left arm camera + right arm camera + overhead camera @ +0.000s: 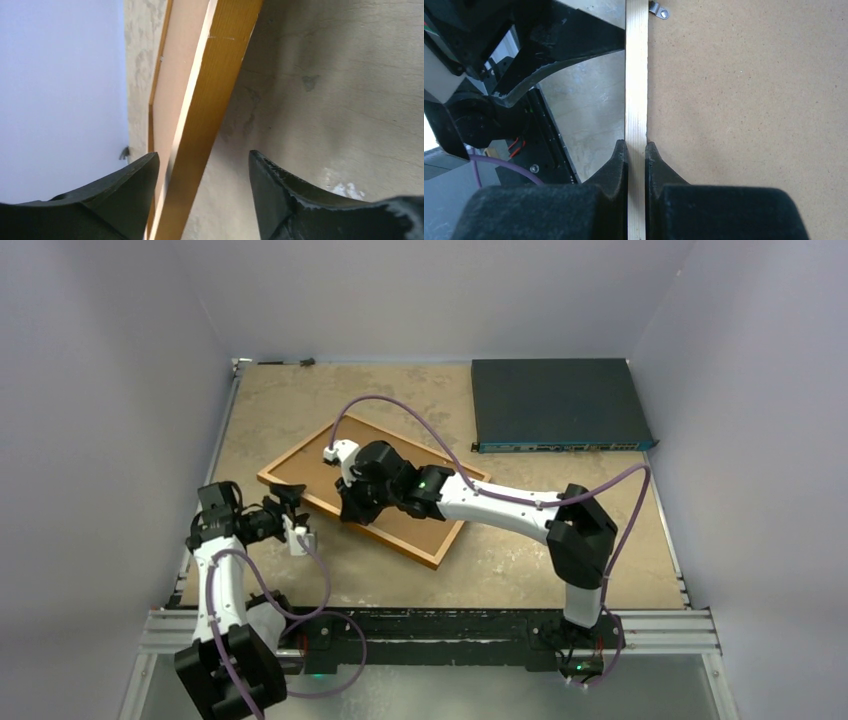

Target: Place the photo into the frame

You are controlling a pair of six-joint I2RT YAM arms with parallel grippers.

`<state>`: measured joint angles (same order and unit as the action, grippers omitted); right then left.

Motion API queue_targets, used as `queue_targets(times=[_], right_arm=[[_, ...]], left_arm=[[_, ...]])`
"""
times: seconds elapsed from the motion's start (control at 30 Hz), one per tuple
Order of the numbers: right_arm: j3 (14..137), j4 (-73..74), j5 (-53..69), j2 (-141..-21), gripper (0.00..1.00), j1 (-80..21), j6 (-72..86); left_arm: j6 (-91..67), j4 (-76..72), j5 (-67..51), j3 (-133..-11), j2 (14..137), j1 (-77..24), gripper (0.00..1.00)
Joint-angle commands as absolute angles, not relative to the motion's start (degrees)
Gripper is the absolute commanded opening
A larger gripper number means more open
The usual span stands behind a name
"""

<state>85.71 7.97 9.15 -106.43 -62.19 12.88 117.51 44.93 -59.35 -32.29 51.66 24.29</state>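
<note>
The frame (400, 546) is held up face down at an angle above the middle of the table, with the brown backing board (420, 520) sitting in its back. My right gripper (350, 508) is shut on the frame's near-left rail; in the right wrist view its tips (636, 145) pinch the pale rail (636, 75) beside the board (749, 100). My left gripper (288, 502) is at the frame's left corner. In the left wrist view it stands open (204, 162) astride the orange rail (215, 90), which is nearer the left finger. The photo is out of view.
A dark blue flat box (560, 405) lies at the back right of the table. A small metal clip (659, 10) sits on the backing board's edge. White walls enclose the table on three sides, and the arm bases stand on the near rail (430, 625).
</note>
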Motion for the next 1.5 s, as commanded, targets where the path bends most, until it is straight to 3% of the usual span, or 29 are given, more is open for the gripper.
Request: queue_targets(times=[0.0,0.17,0.23,0.33,0.37,0.4,0.43,0.5,0.57,0.7,1.2,1.37,1.47], right_arm=[[89.5,5.0,13.7,-100.9,0.0,-62.3,13.1],[90.5,6.3,14.7,-101.1,0.0,-62.3,13.0],[91.0,6.8,14.9,-100.9,0.0,-62.3,13.0],[92.5,8.5,14.7,-100.7,0.0,-62.3,12.5],[93.4,9.7,14.1,-100.7,0.05,-62.3,11.9],[94.2,11.1,12.5,-100.5,0.23,-62.3,11.2],[94.7,11.9,10.6,-100.0,0.45,-62.2,10.4],[94.2,12.2,7.1,-98.2,0.66,-62.3,7.9],[92.8,11.3,2.5,-96.2,0.75,-62.4,3.7],[93.3,13.7,2.6,-94.7,0.82,-62.9,-4.5],[97.3,25.4,-9.7,-100.6,0.84,-69.0,-19.9],[97.8,24.7,-14.4,-103.7,0.76,-69.4,-20.2],[96.9,20.9,-20.0,-104.4,0.59,-69.6,-20.0]], left_arm=[[148.6,38.1,-64.6,-31.1,50.7,22.1,0.58],[149.4,36.2,-61.2,-32.6,53.2,18.7,0.5],[149.0,34.6,-60.4,-32.5,53.6,17.5,0.41],[148.0,33.1,-60.3,-32.7,53.8,15.9,0.17],[146.9,32.7,-60.4,-33.1,53.5,15.6,0.1],[145.5,32.3,-60.4,-33.4,53.0,15.4,0.02],[144.1,32.2,-60.3,-33.8,52.4,15.2,0.0],[140.8,32.5,-60.1,-35.3,51.4,15.2,0.0],[136.8,33.1,-60.1,-37.3,50.4,15.2,0.0],[132.5,34.9,-59.6,-40.4,49.1,15.2,0.0],[124.5,40.0,-60.1,-47.9,48.4,15.2,0.0],[121.1,39.6,-60.0,-49.1,48.0,15.2,0.0],[120.3,39.6,-59.7,-49.1,47.5,15.2,0.0]])
